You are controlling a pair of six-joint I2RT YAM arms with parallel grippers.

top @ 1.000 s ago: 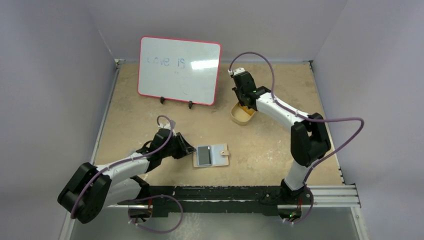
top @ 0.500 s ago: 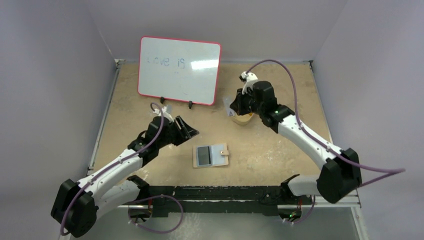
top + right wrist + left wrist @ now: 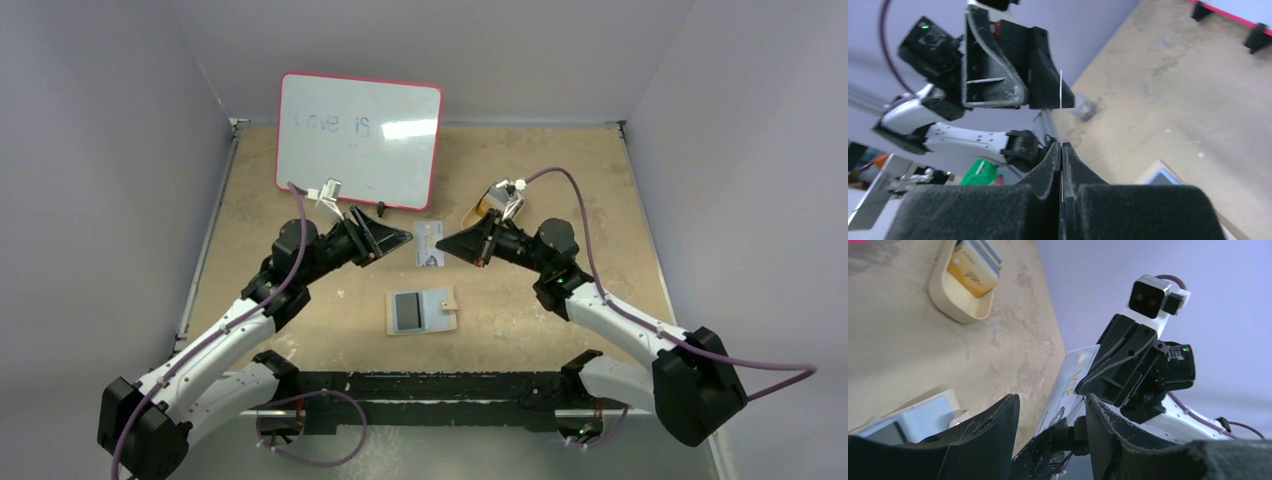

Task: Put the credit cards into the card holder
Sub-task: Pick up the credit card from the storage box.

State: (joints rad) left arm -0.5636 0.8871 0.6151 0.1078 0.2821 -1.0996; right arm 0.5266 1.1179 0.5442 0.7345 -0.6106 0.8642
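Note:
My right gripper (image 3: 447, 246) is shut on a pale grey credit card (image 3: 429, 243) and holds it in the air above the table's middle. The card shows edge-on in the right wrist view (image 3: 1061, 95), pinched between the fingertips (image 3: 1061, 150). My left gripper (image 3: 405, 238) is open and faces the card's free edge; in the left wrist view the card (image 3: 1068, 385) stands just beyond its spread fingers (image 3: 1050, 435), apart from them. The tan card holder (image 3: 422, 311) lies open on the table below, a grey card in its left pocket. More cards sit in the tan dish (image 3: 955, 307).
The red-rimmed whiteboard (image 3: 358, 140) stands at the back left on two black feet. The tan oval dish (image 3: 473, 214) sits behind my right wrist and holds a yellow card (image 3: 968, 271) and grey ones. Purple walls enclose the table on three sides.
My right gripper left the dish with a card and swung left and up to the middle. My left gripper rose from beside the card holder and moved right to meet it.

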